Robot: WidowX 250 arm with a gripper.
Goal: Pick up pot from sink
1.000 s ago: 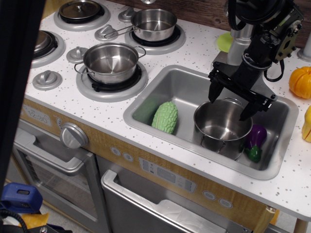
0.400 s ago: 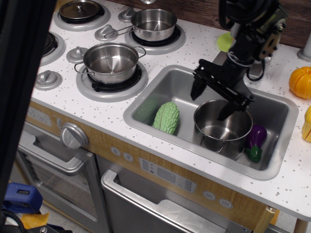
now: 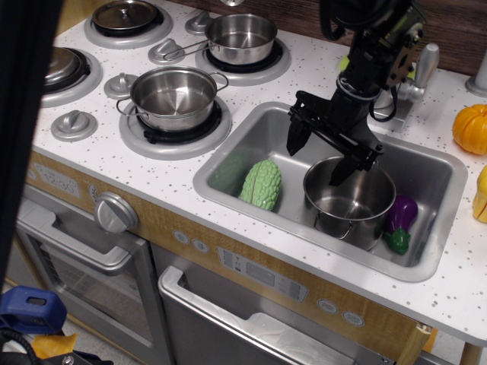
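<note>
The pot (image 3: pixel 350 199) is a shiny steel round pot with deep walls, standing upright in the right half of the sink (image 3: pixel 228 176). My gripper (image 3: pixel 316 161) is open and hangs over the pot's far left rim. Its left finger (image 3: pixel 295 138) is outside the pot to the left. Its right finger (image 3: pixel 340 172) points down inside the rim. The pot looks empty inside.
A green bumpy gourd (image 3: pixel 260 185) lies in the sink left of the pot. A purple eggplant (image 3: pixel 399 222) lies to its right. A shallower steel pot (image 3: pixel 174 96) and a saucepan (image 3: pixel 240 38) sit on the stove burners. An orange pumpkin (image 3: pixel 470 128) is at the right.
My gripper has moved left across the pot, from hanging over it to sitting over its left rim. The pot, gourd and eggplant have not moved.
</note>
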